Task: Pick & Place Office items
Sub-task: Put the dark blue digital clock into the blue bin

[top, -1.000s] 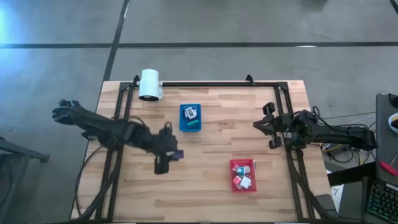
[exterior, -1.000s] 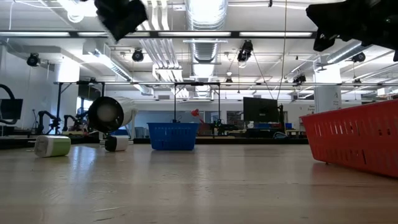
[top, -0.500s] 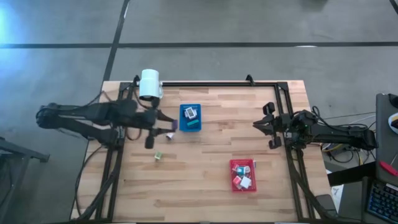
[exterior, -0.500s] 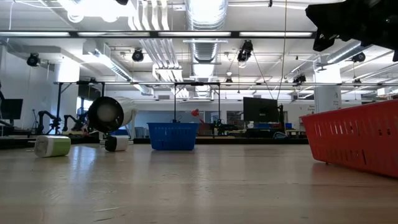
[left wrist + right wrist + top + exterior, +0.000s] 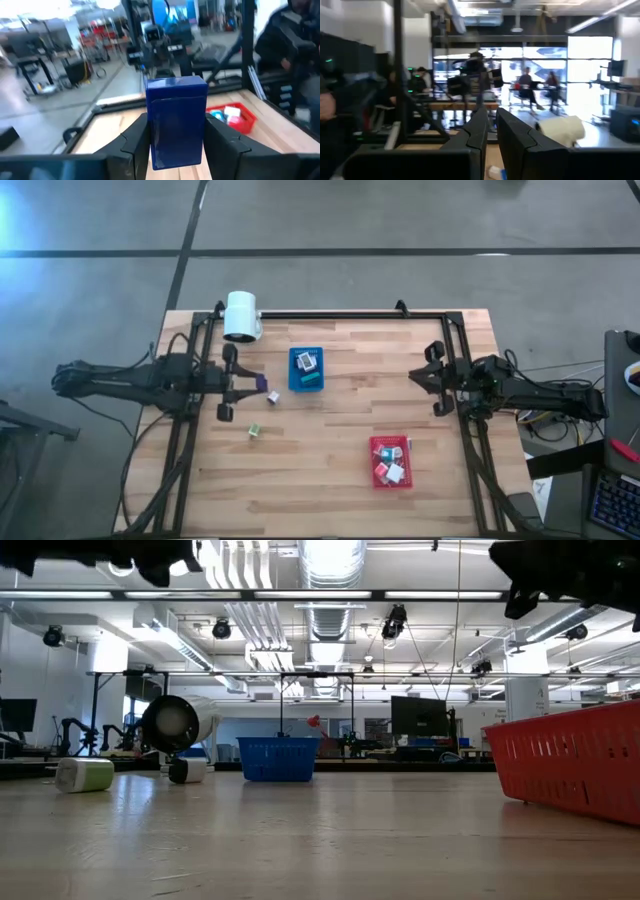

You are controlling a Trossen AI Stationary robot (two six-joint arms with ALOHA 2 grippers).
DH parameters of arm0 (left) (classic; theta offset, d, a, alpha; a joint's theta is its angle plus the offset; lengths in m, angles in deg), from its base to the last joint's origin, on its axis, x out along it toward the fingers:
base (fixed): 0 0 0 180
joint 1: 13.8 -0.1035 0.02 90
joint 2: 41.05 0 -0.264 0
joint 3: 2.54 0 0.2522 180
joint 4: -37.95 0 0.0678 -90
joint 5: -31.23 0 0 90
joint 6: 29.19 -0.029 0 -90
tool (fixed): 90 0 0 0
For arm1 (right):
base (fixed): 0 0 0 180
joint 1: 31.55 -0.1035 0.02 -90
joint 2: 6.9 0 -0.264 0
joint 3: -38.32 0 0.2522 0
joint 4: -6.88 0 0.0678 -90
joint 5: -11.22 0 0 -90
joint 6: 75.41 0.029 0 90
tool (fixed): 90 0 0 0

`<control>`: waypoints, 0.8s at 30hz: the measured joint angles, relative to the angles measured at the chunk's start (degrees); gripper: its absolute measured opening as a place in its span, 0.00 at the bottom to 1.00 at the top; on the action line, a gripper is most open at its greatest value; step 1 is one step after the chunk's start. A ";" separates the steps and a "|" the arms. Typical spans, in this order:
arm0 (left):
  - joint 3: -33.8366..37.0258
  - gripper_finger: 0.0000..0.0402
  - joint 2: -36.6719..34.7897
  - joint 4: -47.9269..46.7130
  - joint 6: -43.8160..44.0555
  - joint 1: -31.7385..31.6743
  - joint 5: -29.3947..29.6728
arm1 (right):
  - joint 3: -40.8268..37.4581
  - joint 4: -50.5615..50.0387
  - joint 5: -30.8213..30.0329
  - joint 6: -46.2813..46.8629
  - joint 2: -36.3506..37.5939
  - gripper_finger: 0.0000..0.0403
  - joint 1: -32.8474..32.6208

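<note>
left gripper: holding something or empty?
Holding. The left gripper is shut on a dark blue block, clamped between both fingers above the table.

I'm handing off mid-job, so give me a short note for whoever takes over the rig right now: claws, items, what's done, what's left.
Left claw: raised over the table's left side, shut on a dark blue block.
Right claw: shut, empty, parked at the table's right edge.
Items: several in the blue tray at centre rear, several in the red tray front right. One small green piece and one small white piece lie loose on the table.
Done: most items are in trays.
Left: place the held block, then probably the two loose pieces.
</note>
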 joint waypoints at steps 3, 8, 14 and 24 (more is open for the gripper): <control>5.63 0.36 -4.25 4.59 0.98 -1.07 -0.04 | -0.16 -0.17 -3.90 -0.15 -1.39 0.08 0.02; 10.67 0.36 -11.65 4.53 -0.77 -2.21 -0.49 | -0.37 -0.28 -9.05 -1.27 -4.20 0.08 0.04; 12.75 0.36 -17.83 2.07 -4.16 -2.32 -4.85 | -0.36 0.09 -9.05 -1.47 -5.67 0.08 0.04; 13.96 0.36 -21.68 -4.68 -5.88 -2.43 -4.89 | -0.26 0.15 -8.70 -1.48 -5.59 0.08 0.00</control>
